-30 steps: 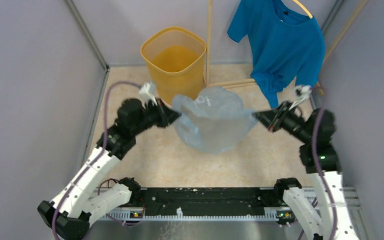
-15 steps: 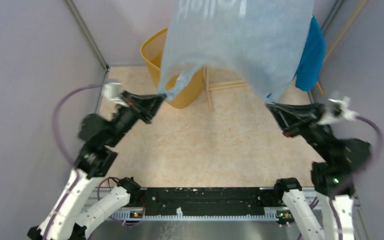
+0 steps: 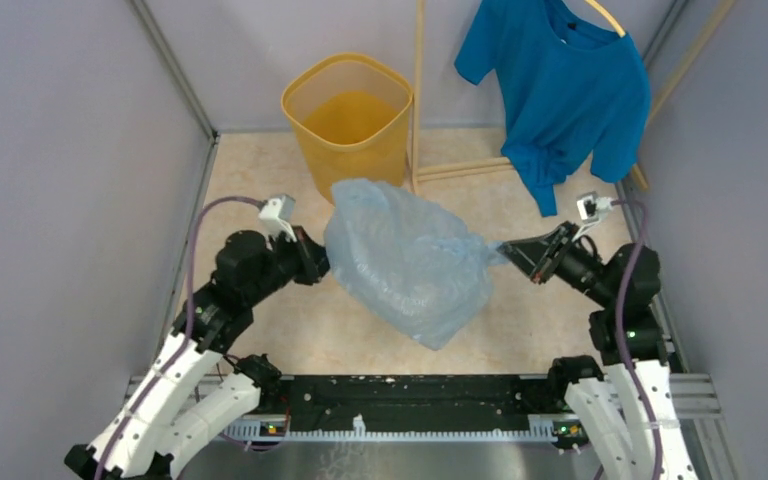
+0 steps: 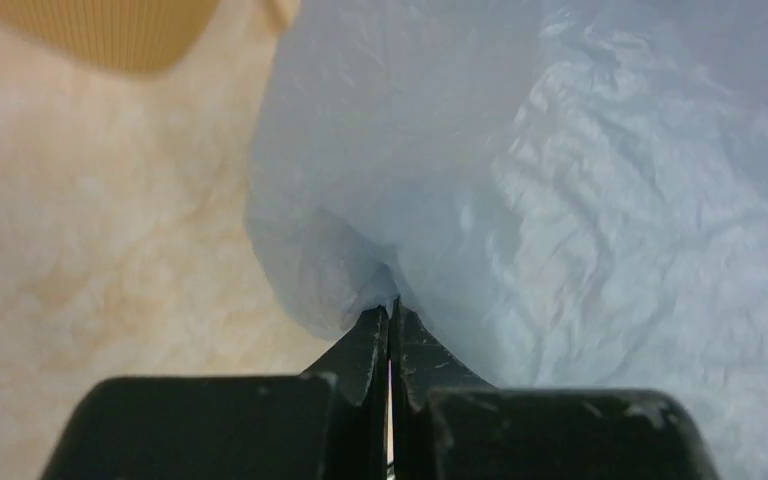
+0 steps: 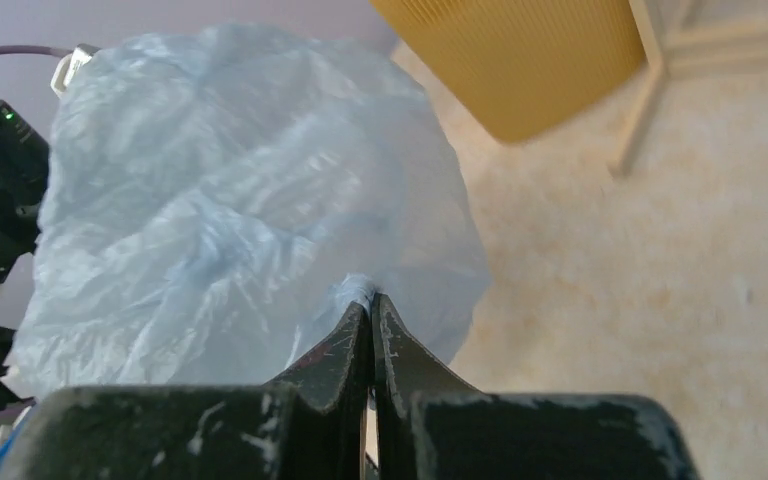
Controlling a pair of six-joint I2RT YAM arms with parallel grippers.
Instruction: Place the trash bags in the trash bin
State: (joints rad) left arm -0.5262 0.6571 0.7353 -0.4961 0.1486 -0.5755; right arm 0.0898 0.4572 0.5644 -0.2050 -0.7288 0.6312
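Note:
A pale blue crinkly trash bag (image 3: 405, 262) billows between my two arms, just in front of the yellow-orange trash bin (image 3: 350, 115) at the back. My left gripper (image 3: 322, 258) is shut on the bag's left edge; its film (image 4: 560, 200) fills the left wrist view above the closed tips (image 4: 390, 310). On the right, my right gripper (image 3: 507, 250) is shut on the bag's right corner, and the right wrist view has the film (image 5: 230, 230) bunched at the pinched tips (image 5: 370, 297). The bin's ribbed wall (image 5: 520, 60) stands beyond.
A bright blue T-shirt (image 3: 565, 85) hangs on a wooden rack (image 3: 418, 90) at the back right, close to the bin. Grey walls with metal posts (image 3: 175, 75) close in both sides. The arms' base rail (image 3: 410, 400) runs along the near edge.
Half a second ago both arms had flung the bag high toward the camera. It has come back down, puffed with air, and both grippers sit lower and closer in.

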